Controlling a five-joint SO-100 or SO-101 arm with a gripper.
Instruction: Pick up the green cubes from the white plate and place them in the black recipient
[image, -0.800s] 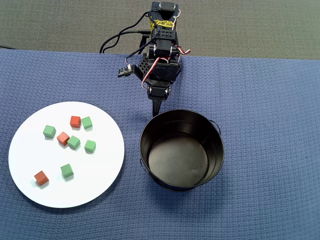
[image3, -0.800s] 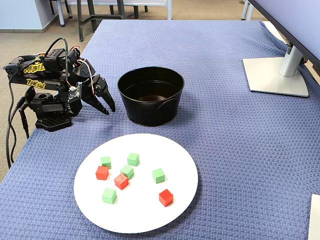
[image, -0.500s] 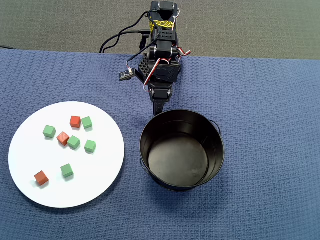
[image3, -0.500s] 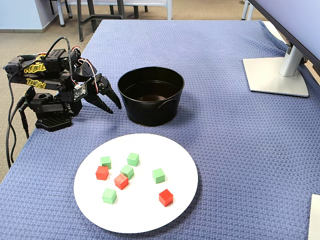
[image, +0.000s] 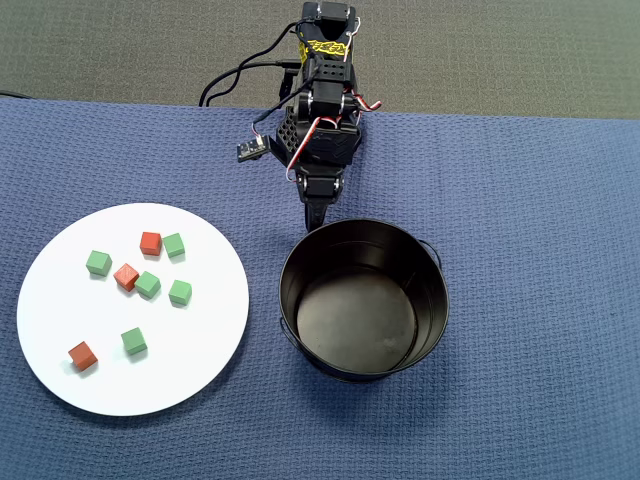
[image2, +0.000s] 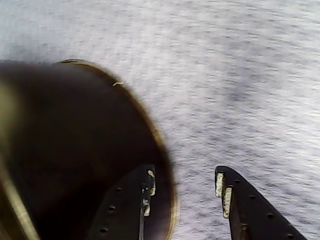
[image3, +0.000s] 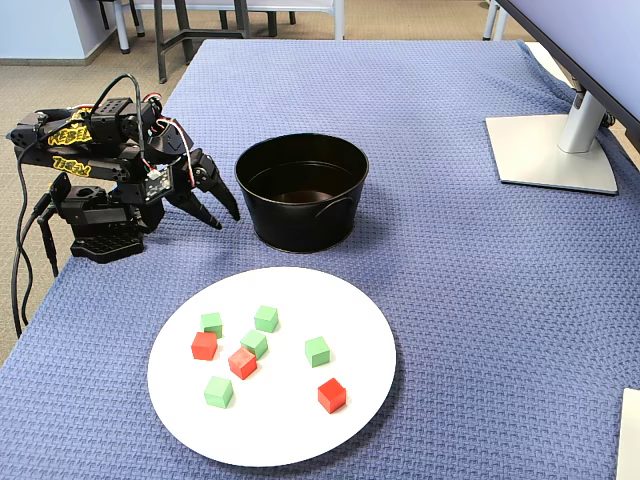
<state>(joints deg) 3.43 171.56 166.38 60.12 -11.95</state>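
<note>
A: Five green cubes (image: 148, 285) lie on the white plate (image: 200, 370), none taken yet?

B: Right. They sit well apart from the end effector (image3: 222, 214), off to its side. It has shifted slightly toward the black recipient (image3: 300, 225), just beside it, fingers parted narrowly, holding nothing.

A: So what does that mean?

B: Probably only the approach has begun; the recipient is empty.

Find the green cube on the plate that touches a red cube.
It is the middle green cube, pressed against the red cube near the centre of the white plate; of the other four green cubes, one sits close beside another red one and three stand apart from any red one.
</note>
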